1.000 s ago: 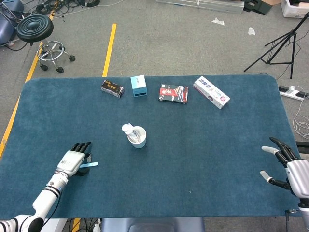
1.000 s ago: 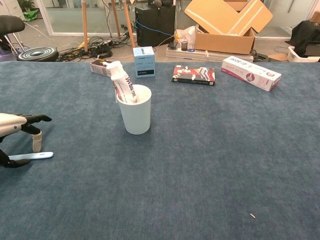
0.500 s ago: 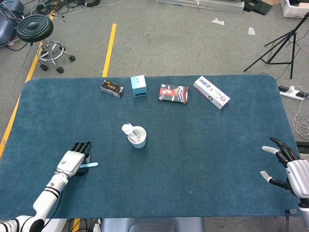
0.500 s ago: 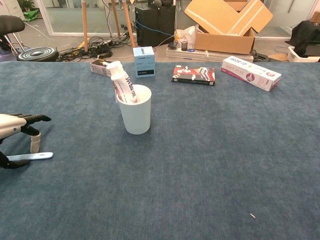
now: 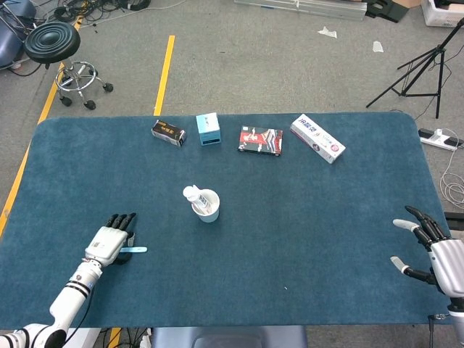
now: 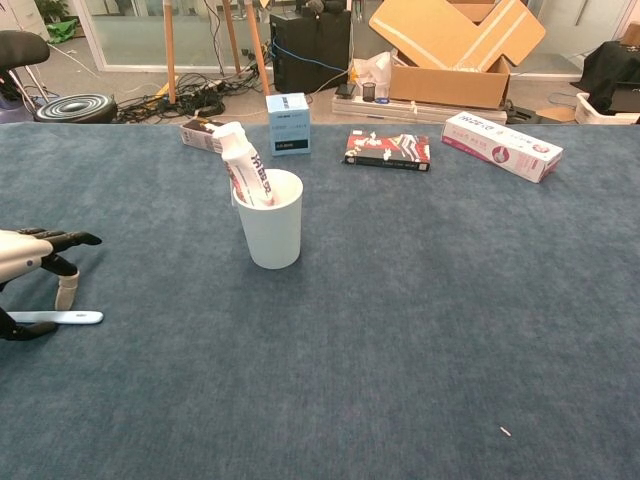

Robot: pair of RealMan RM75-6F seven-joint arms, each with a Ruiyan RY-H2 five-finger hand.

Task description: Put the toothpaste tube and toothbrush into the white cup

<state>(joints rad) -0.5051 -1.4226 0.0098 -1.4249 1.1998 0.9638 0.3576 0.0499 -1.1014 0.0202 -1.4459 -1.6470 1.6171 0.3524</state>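
White cup (image 6: 271, 232) upright on bench (image 5: 304, 217), well right of left robot hand (image 5: 110, 242); toothpaste tube (image 6: 244, 164) leaning inside. Toothbrush (image 6: 55, 318) lying flat under left robot hand. Right robot hand (image 5: 433, 251) far right, fingers spread, empty

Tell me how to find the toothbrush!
Start at the white cup in the middle of the blue table. Look toward the near left edge, under the left robot hand. The toothbrush is the thin, pale blue stick lying flat there.
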